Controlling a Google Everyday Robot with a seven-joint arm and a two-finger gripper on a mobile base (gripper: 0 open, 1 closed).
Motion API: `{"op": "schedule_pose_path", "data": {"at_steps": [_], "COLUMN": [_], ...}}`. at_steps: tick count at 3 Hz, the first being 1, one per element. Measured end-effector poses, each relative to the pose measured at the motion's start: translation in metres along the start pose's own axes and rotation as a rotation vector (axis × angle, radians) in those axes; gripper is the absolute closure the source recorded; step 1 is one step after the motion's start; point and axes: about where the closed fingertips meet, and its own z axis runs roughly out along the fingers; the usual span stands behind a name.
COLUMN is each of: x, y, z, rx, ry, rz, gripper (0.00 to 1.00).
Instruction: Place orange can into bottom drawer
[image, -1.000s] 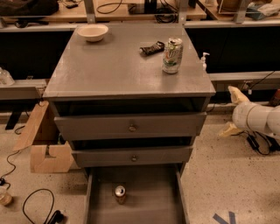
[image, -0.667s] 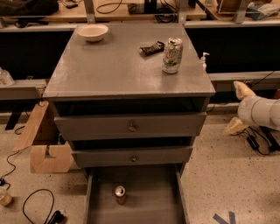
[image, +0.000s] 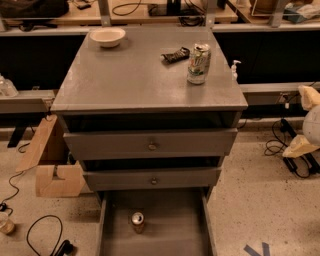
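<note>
The orange can (image: 138, 221) stands upright inside the pulled-out bottom drawer (image: 170, 230), left of its middle, silver top up. My gripper (image: 303, 122) is at the right edge of the view, beside the cabinet at the height of the upper drawers, far from the can. Its two pale fingers are spread apart with nothing between them.
On the grey cabinet top (image: 130, 75) stand a white-and-green can (image: 198, 63), a dark wrapper (image: 175, 55) and a white bowl (image: 107, 36). The two upper drawers (image: 150, 145) are slightly pulled out. A cardboard box (image: 52, 162) and cables (image: 40, 235) lie on the floor at left.
My gripper has drawn back to the right, toward the edge of the view. The orange can stays put in the bottom drawer.
</note>
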Motion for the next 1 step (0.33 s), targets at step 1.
{"op": "schedule_pose_path", "data": {"at_steps": [1], "x": [-0.0049], "y": [-0.0002], "z": [-0.0437], "rx": [0.011], "ry": [-0.02], "rz": [-0.001], "gripper": [0.0]}}
